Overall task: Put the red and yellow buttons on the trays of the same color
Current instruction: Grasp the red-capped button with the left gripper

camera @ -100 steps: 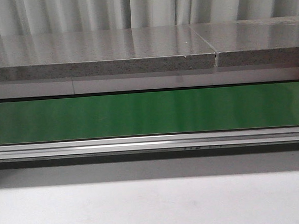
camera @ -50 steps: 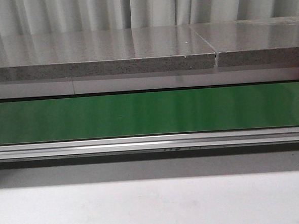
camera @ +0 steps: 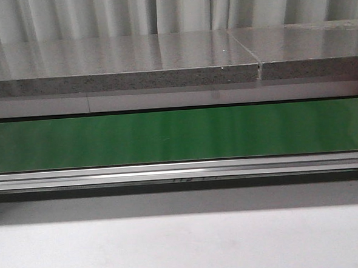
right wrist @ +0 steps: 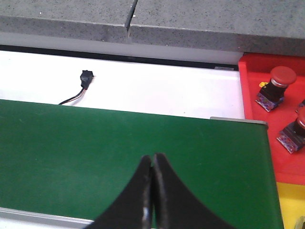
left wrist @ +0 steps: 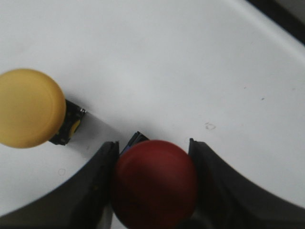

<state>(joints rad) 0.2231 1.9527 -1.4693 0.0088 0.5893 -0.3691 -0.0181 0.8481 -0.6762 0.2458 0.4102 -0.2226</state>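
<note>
Left gripper (left wrist: 153, 152) straddling the red button (left wrist: 155, 183), one black finger (left wrist: 97, 191) against each side of the dome. Clamped, by the look of it, no gap showing on either side, though actual squeeze not certain. Probably gripped across the cap because it is the widest, roundest part to catch. Button's dark base just peeking out beyond the cap, down on the white table (left wrist: 181, 62).

Yellow button (left wrist: 29, 108) beside it, apart from the fingers and untouched, its black-and-yellow base poking out from under the cap. Likely left for a later trip.

Right gripper (right wrist: 153, 164) pinched together on nothing, tips meeting, hanging over the green conveyor belt (right wrist: 95, 152). Parked there, presumably, to stay out of the way.

Red tray (right wrist: 252, 114) just past the belt's end, already carrying red-capped buttons (placed, so part of the sorting looks done). Strip of yellow tray (right wrist: 290, 205) next to it, contents hidden.

Count: on the table, one red button and one yellow. On the red tray, one whole red button (right wrist: 276, 83), a second cut by the frame edge (right wrist: 296, 129), a sliver of perhaps a third. Front view: belt, grey slabs, no buttons, no arms.
</note>
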